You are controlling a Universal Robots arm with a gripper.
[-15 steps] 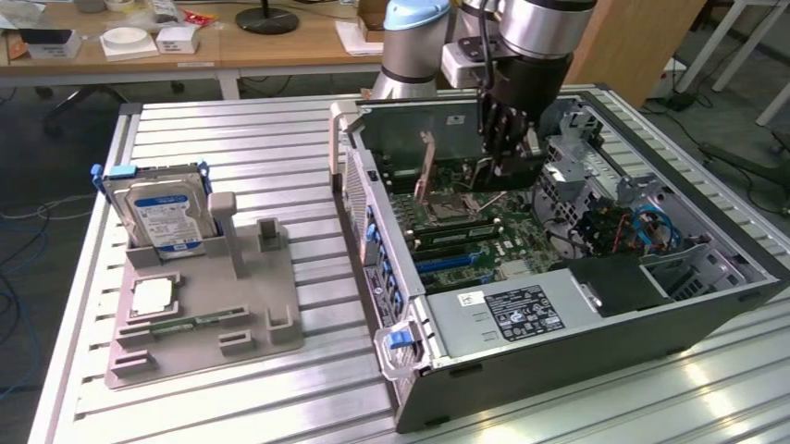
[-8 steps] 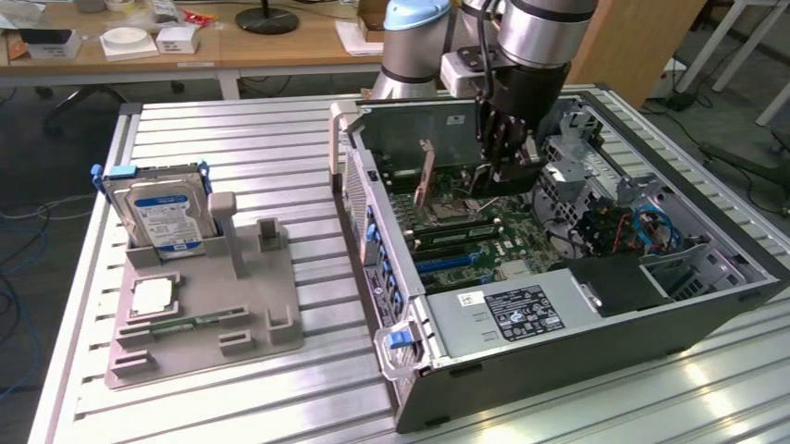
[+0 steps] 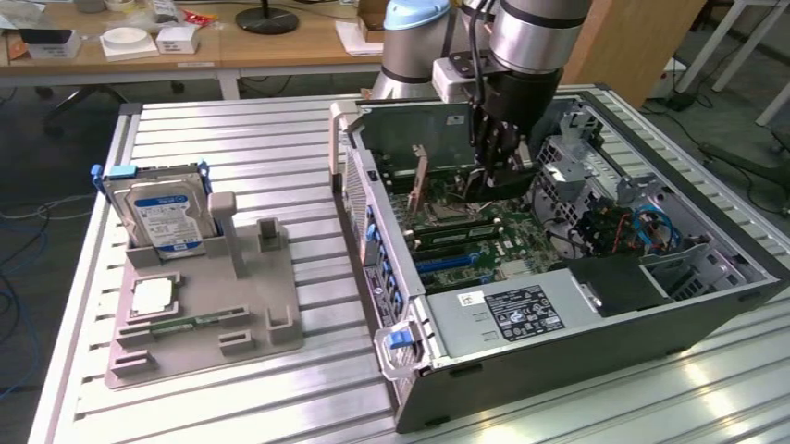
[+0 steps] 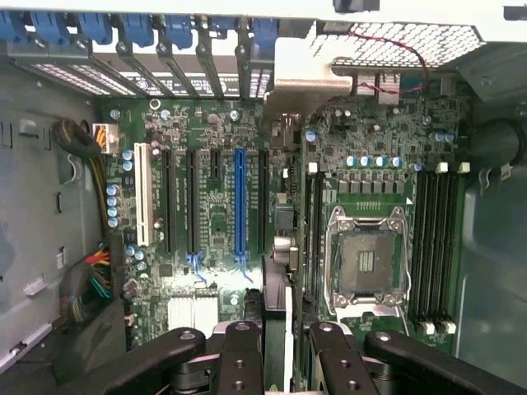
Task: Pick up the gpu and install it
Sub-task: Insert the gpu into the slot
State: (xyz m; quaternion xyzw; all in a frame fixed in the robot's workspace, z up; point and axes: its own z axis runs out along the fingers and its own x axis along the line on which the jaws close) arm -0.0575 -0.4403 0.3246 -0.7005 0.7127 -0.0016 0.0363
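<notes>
Arm (image 3: 534, 37) reaches steeply down into the open computer case (image 3: 580, 356), wrist near vertical. Gripper (image 4: 284, 341) is clamped on the gpu (image 4: 280, 247), which the wrist view shows edge-on above the motherboard (image 4: 210, 234), beside the blue expansion slot (image 4: 240, 197). The gpu's silver bracket (image 4: 300, 70) is at the case's rear slot openings. Whether it is seated cannot be told.

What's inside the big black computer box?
A green motherboard with slots, blue cables, a grey labelled power supply, and the gripper holding the gpu. The gripper hides the board under it, and the power supply covers what lies below.
</notes>
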